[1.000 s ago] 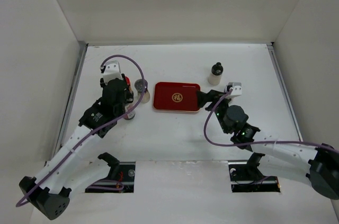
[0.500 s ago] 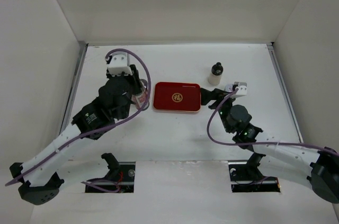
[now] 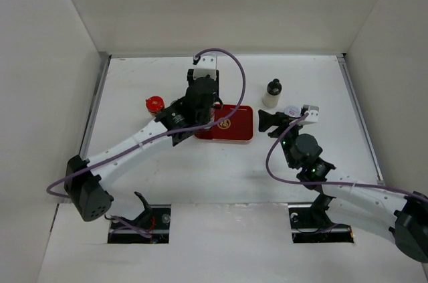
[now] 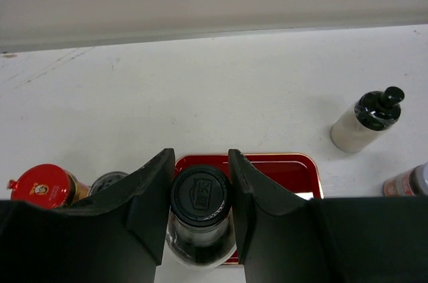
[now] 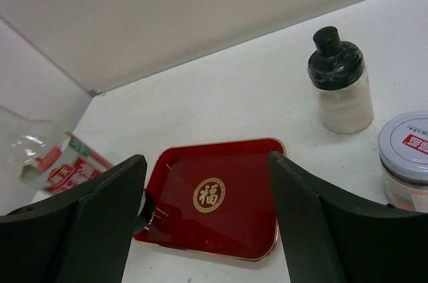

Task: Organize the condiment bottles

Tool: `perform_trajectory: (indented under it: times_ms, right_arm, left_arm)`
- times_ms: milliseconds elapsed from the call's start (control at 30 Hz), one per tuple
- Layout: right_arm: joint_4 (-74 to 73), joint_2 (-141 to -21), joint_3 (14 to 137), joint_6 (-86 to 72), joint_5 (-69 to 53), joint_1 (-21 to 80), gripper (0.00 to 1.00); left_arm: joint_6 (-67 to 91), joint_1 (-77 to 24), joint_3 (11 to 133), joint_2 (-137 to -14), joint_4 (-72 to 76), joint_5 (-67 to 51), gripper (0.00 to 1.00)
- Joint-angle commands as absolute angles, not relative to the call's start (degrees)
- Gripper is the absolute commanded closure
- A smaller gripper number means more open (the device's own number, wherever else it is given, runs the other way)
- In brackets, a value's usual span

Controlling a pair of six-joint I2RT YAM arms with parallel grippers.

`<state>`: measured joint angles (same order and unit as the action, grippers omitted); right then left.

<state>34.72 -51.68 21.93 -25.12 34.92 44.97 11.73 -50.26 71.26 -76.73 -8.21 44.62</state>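
As the overhead camera has it, the left gripper (image 3: 202,112) hangs over the left end of the red tray (image 3: 234,129), its jaws hidden under the wrist. The red-capped bottle (image 3: 154,104) stands well to the left on the table (image 3: 134,162). The squat whitish bottle (image 3: 272,93), black-capped, stands beyond the tray's right end. A grey-lidded shaker (image 3: 292,110) is just beside the right gripper (image 3: 266,121).

From the left wrist, both fingers are clamped on the neck of the slim black-capped bottle (image 4: 200,194). It has a clear glass body and an embossed mark on the cap (too fine to read). It is at the tray's near edge; whether it touches the tray I cannot tell. At far left a second shaker (image 4: 107,181) with a grey metal cap stands just beside the red-capped bottle, whose cap carries a small printed badge.

From the right wrist, the fingers stand wide apart with nothing between them, framing the tray and its gold emblem (image 5: 209,195), the character 福. The shaker's lid bears a red sticker with unreadable print. At left the clear bottle appears tilted, showing a red, white and green label.
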Motion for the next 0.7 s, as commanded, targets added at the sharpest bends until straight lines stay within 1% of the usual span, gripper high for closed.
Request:
perform_trajectory:
  times_ms: [0, 333, 667]
  right_arm:
    - [36.48, -50.89, 21.88, -26.02, 36.12, 44.51, 0.21]
    - [36.83, -52.65, 22.24, -25.93, 35.95, 44.52, 0.21]
    - [36.91, -53.00, 22.24, -25.93, 35.86, 44.60, 0.20]
  left_arm:
    - [10.37, -48.30, 74.36, -76.63, 7.11, 42.19, 0.92]
    - [10.72, -42.67, 74.45, -84.46, 11.69, 36.21, 0.92]
    - [10.90, -40.82, 70.58, -85.61, 16.78, 34.81, 0.91]
